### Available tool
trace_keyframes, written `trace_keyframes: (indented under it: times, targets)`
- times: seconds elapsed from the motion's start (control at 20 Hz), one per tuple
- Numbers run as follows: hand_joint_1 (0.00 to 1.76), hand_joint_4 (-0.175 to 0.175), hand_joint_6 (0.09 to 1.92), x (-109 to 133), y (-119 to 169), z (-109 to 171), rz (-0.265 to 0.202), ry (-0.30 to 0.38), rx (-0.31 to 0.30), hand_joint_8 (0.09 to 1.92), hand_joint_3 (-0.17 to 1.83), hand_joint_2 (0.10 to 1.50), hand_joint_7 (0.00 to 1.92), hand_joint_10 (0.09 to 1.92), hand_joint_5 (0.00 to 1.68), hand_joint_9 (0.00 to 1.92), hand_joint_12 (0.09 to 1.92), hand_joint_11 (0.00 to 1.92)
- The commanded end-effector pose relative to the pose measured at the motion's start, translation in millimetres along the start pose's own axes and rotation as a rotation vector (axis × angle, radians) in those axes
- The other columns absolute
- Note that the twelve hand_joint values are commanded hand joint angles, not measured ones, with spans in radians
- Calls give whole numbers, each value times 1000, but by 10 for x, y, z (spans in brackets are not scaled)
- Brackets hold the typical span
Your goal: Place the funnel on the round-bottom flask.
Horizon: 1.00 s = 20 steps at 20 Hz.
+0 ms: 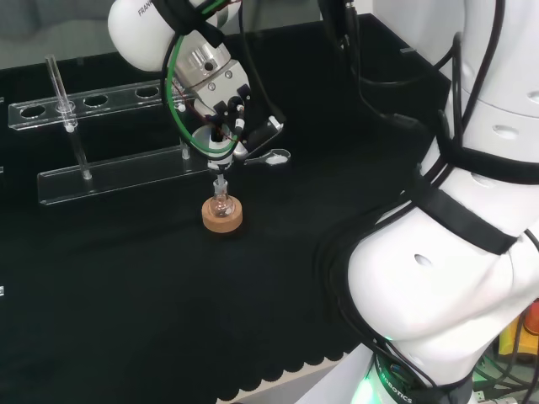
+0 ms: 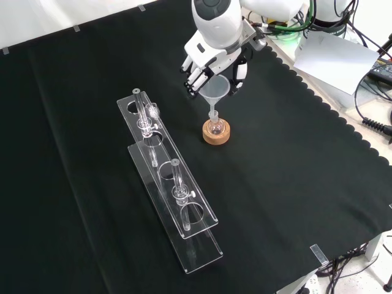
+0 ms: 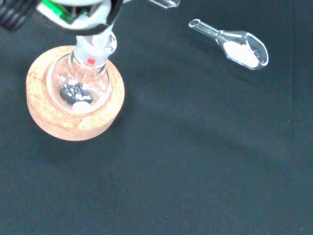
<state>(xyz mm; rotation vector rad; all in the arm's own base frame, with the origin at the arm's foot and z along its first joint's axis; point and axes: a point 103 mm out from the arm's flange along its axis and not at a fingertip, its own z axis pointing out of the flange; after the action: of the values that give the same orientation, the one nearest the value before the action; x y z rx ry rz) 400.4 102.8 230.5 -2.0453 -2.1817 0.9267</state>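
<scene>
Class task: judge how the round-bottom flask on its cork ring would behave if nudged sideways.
The round-bottom flask looks like thin clear glass, so probably light and fragile. Its rounded base sits in the cork ring, which likely stops rolling. With the funnel held by the hand standing in its narrow neck, it may tip easily.

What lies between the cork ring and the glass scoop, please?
Only bare black cloth lies between the cork ring and the glass scoop, as the wrist view shows.

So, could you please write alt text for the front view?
The hand holds a clear funnel with its stem at the neck of a round-bottom flask on a cork ring. A clear tube rack stands to the left.
</scene>
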Motion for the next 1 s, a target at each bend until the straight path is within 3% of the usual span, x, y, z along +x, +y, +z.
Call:
trace_keyframes:
  times: [0.05, 1.0]
  targets:
    - [967, -38, 748, 8, 25, 66, -2, 6, 14, 725, 709, 691, 710, 474, 776, 1038, 1172, 695]
    - [965, -38, 752, 20, 42, 140, -18, 13, 24, 728, 709, 691, 705, 474, 774, 1036, 1171, 695]
